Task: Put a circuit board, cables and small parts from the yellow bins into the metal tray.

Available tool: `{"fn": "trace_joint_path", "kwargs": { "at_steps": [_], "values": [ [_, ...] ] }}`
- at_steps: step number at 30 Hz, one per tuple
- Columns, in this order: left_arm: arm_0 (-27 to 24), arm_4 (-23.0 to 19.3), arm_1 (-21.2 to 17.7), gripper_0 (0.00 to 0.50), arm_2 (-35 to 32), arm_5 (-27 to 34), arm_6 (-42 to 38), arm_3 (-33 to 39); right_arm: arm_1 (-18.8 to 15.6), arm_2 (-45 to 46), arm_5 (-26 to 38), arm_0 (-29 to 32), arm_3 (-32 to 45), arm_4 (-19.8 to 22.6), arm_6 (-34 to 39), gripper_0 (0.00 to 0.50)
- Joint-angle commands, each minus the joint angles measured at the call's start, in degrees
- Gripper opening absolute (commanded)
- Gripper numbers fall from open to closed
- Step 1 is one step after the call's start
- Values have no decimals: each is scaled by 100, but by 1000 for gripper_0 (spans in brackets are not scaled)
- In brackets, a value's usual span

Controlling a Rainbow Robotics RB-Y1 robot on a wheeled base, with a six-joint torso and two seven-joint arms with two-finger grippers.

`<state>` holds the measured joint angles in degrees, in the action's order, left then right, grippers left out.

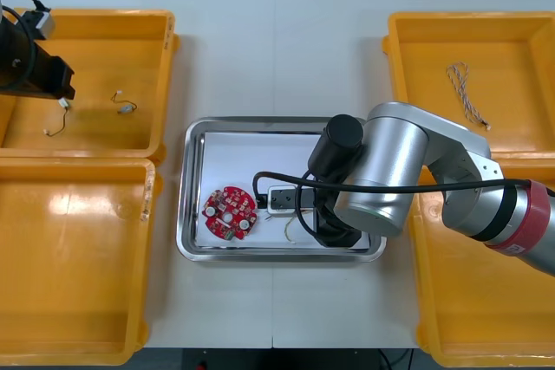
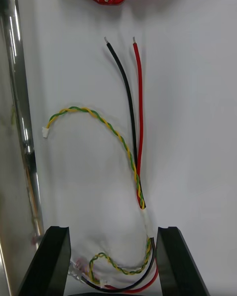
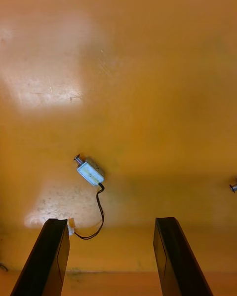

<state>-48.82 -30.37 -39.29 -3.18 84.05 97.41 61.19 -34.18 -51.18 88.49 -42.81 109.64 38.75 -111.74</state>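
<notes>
Right gripper (image 2: 112,229): matte black fingers stand apart, low over the white floor of the metal tray (image 1: 186,214), clamped on nothing. Between them lies the looped end of a cable bundle (image 2: 138,177): one black and one red lead, smooth, side by side, with a thin twisted yellow-green pair curling off to a small white plug. Long axis runs straight out from the fingers; bare tips point at the round red circuit board (image 1: 230,212) further in the tray. Left gripper (image 3: 110,222): fingers apart above the glossy floor of the far-left yellow bin (image 1: 165,84). A small boxy metal part (image 3: 90,171) with a thin black lead lies just ahead of one finger, tilted diagonally.
</notes>
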Motion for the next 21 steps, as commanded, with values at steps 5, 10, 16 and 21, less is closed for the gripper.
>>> {"fn": "trace_joint_path", "kwargs": {
  "at_steps": [5, 10, 16, 21],
  "values": [
    [-294, 154, 53, 500, -68, -328, 463, -177, 104, 100, 116, -96, 101, -8, 47, 500],
    [-286, 163, 62, 500, 19, -644, 524, -423, 157, 390, 511, -96, 172, 54, 47, 500],
    [-277, 180, 71, 500, 134, -996, 577, -634, 263, 917, 1021, -105, 233, 106, 82, 500],
    [-277, 154, 97, 500, 142, -1163, 621, -792, 315, 1594, 1531, -105, 251, 317, 109, 500]
  ]
}}
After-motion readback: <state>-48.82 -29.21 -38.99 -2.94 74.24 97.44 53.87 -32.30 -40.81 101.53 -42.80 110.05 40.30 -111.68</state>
